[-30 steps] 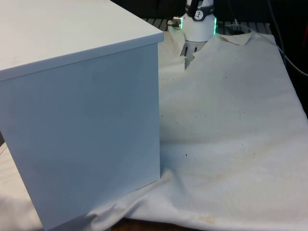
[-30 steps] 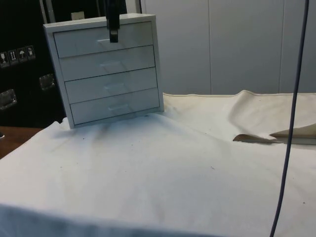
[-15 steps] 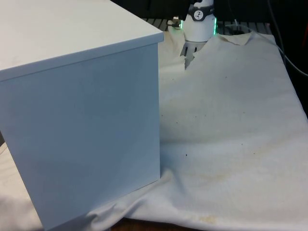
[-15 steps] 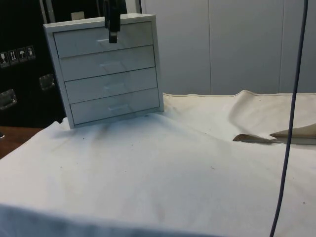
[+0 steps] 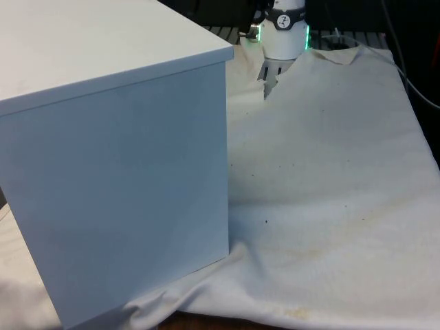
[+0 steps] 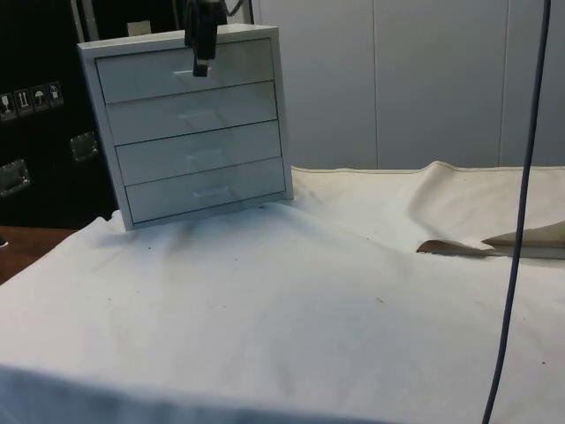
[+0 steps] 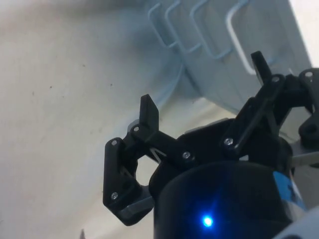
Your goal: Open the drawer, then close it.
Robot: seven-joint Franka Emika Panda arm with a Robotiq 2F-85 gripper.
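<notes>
The chest of drawers (image 6: 196, 124) is showing smooth, matt white painted panels, looking like board, and its side (image 5: 124, 185) is catching the light evenly without shine. Its handles (image 7: 238, 37) are looking like thin, pale, smooth bars. The cloth (image 6: 291, 300) over the worktop is lying creased, matt, off-white and faintly speckled. The tool (image 7: 204, 107) is looking like matt black plastic with small metal screws.
</notes>
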